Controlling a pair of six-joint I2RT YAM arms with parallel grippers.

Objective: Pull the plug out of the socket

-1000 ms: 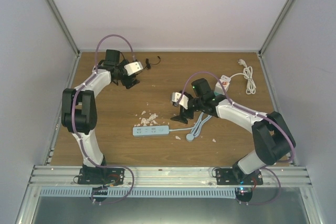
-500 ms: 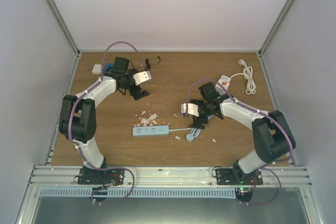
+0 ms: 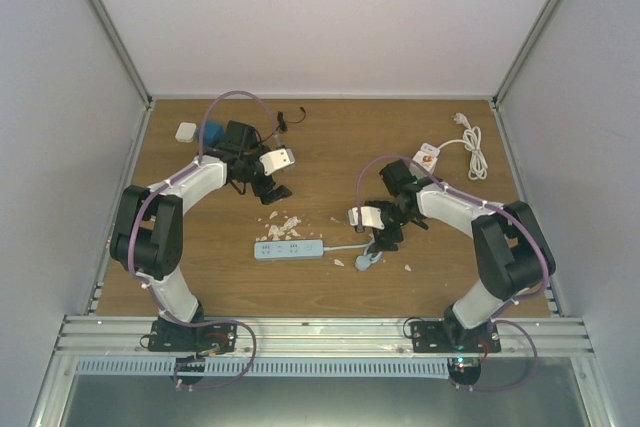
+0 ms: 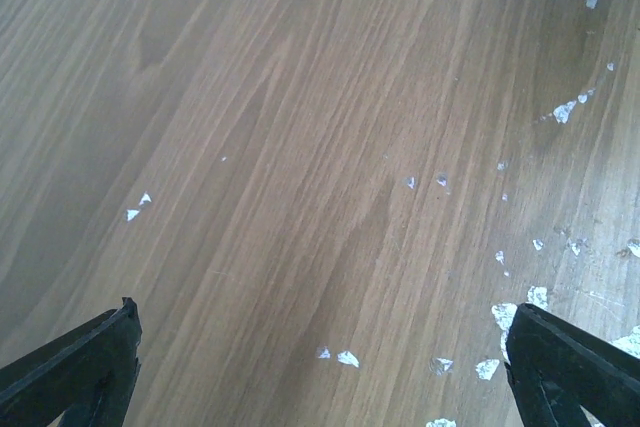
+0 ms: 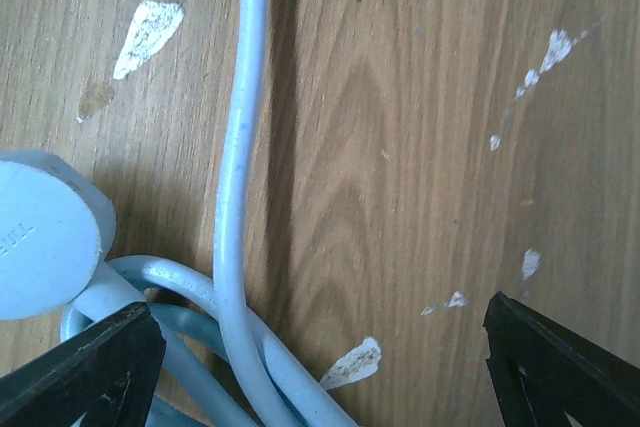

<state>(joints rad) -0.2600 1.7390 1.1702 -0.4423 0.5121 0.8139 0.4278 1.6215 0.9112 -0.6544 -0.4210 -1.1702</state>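
The right claw (image 5: 320, 359) hung wide open and empty just above the looped pale-blue cable (image 5: 235, 197), whose round plug (image 5: 45, 237) lay flat on the table (image 5: 400, 97) near one fingertip. The left claw (image 4: 320, 367) was likewise spread wide, holding nothing, over wood dotted with white flecks (image 4: 345, 357). Seen from above, the plug lay right of the power strip (image 3: 287, 248), apart from it.

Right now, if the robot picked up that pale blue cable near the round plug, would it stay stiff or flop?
Probably floppy: the pale blue cable lies in loose loops beside its round plug, so it would likely droop and uncoil. Its smooth sheath might slide in a grip.
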